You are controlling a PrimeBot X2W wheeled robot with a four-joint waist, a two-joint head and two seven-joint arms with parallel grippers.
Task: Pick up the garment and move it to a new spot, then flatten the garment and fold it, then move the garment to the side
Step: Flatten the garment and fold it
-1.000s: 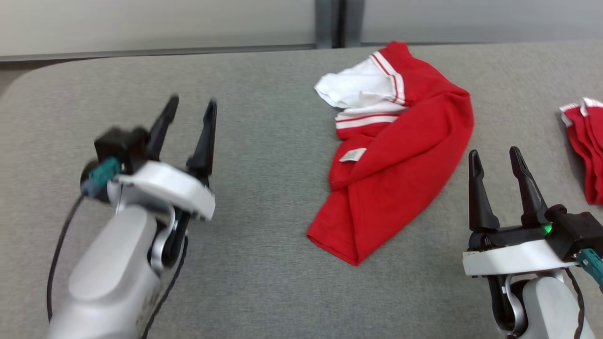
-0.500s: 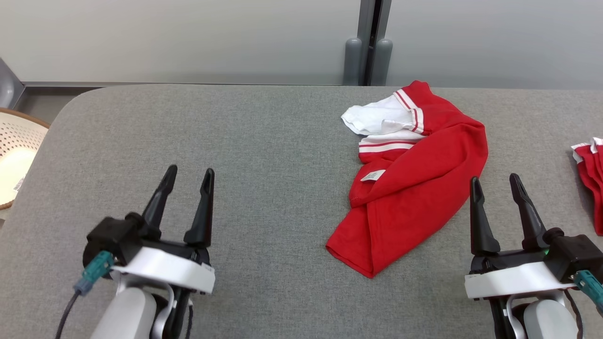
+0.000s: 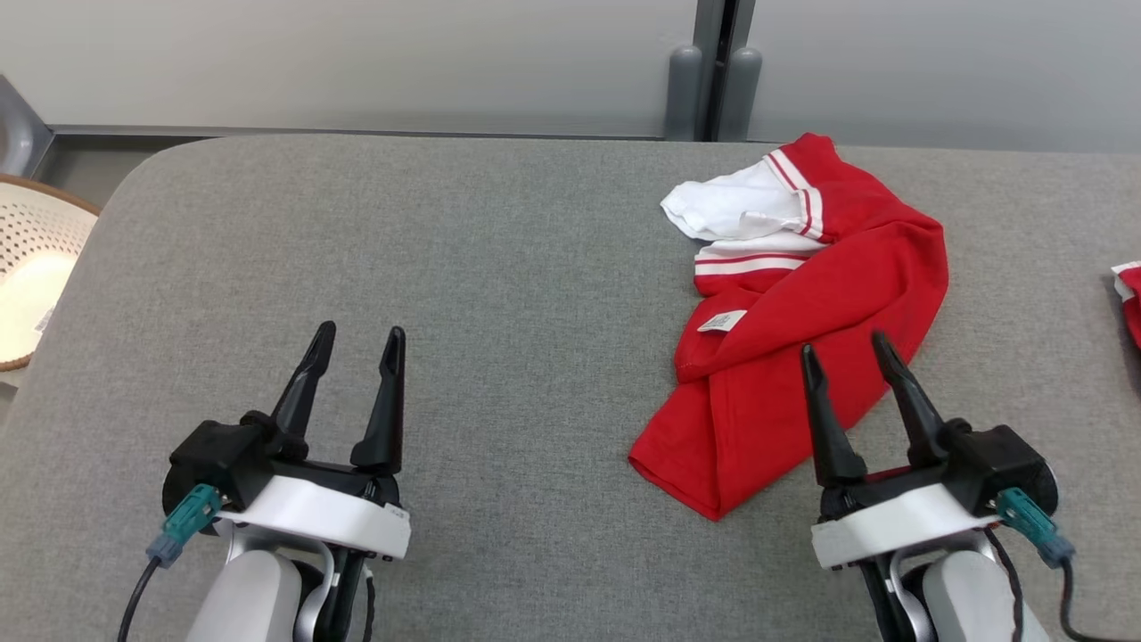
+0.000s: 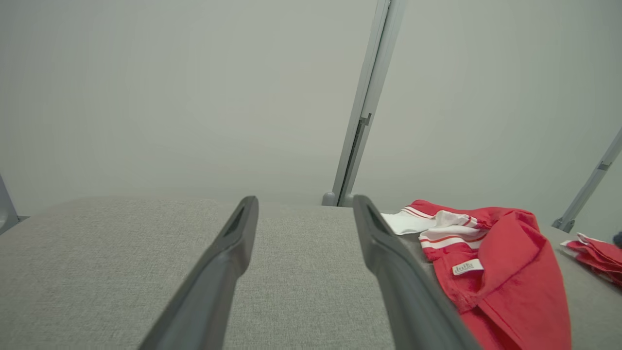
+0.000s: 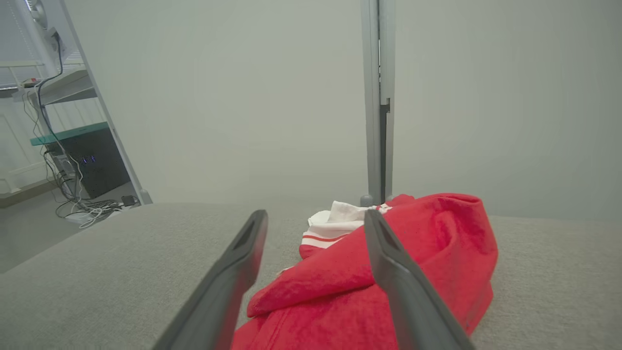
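The garment (image 3: pixel 784 357) is a crumpled red shirt with white striped trim and a small label, lying right of centre on the grey table (image 3: pixel 499 267). The left wrist view has the garment (image 4: pixel 505 287) at the lower right, and it lies bunched as the garment (image 5: pixel 388 277) straight ahead in the right wrist view. My right gripper (image 3: pixel 847 352) is open, its fingertips over the shirt's near right edge, nothing between them. My left gripper (image 3: pixel 357 337) is open above bare table, well left of the shirt.
A second red and white cloth (image 3: pixel 1128 299) lies at the table's right edge. A perforated pale basket (image 3: pixel 31 285) stands off the table's left end. A grey wall with a vertical post (image 3: pixel 713 71) runs behind the far edge.
The head camera has tilted and shifted, so the whole scene sits differently. My right gripper has moved left over the shirt's edge. My left gripper has drawn back toward me.
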